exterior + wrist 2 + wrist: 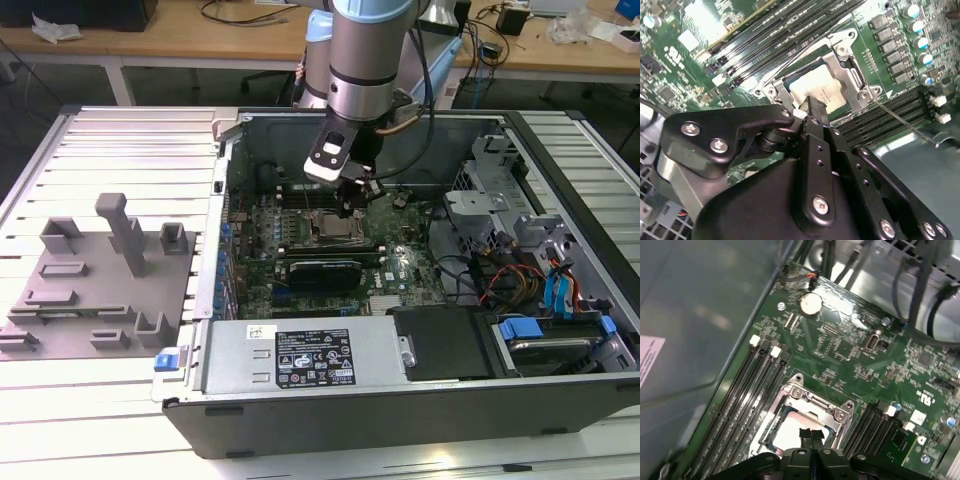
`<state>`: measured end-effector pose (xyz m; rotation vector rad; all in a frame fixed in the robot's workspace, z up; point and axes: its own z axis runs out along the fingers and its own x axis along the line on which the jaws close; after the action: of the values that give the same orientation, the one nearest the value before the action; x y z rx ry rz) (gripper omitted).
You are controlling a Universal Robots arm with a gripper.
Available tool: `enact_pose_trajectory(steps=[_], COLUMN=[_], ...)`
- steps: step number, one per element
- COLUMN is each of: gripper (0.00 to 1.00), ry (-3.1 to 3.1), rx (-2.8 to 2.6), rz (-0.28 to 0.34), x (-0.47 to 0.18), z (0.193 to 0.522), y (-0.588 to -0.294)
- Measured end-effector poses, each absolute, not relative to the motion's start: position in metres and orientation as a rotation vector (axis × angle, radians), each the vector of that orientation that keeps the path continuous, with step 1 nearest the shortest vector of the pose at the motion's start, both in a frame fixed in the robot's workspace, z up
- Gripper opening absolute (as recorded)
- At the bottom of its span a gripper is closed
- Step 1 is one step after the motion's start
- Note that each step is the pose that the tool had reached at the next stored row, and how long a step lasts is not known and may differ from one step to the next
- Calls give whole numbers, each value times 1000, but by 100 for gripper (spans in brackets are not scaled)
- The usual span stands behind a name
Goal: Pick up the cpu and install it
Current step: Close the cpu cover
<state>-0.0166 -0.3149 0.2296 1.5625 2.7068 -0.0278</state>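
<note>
The cpu (821, 92) is a silvery-white square lying flat inside the metal-framed socket (856, 84) on the green motherboard; the first wrist view shows the cpu (786, 434) in the socket frame (805, 392) too. My gripper (811, 436) hangs just over the cpu's edge, its two black fingers pressed together with nothing between them. In the second wrist view the fingertips (811, 106) end at the cpu's near edge. In the exterior view the gripper (351, 207) stands over the socket (334, 230) in the open computer case.
Memory slots (747, 390) flank the socket on both sides. A power supply (310, 355) fills the case's near side, and drive cages with cables (510, 240) sit toward the exterior view's right. A grey fixture of plastic blocks (95, 290) lies outside the case on the slatted table.
</note>
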Motion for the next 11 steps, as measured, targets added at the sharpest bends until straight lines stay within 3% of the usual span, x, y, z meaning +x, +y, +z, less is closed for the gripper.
enact_pose_trajectory(steps=[11], gripper=[11], ry=[2854], rx=[1269], rz=[-25], x=[-17], z=[230], y=[-315])
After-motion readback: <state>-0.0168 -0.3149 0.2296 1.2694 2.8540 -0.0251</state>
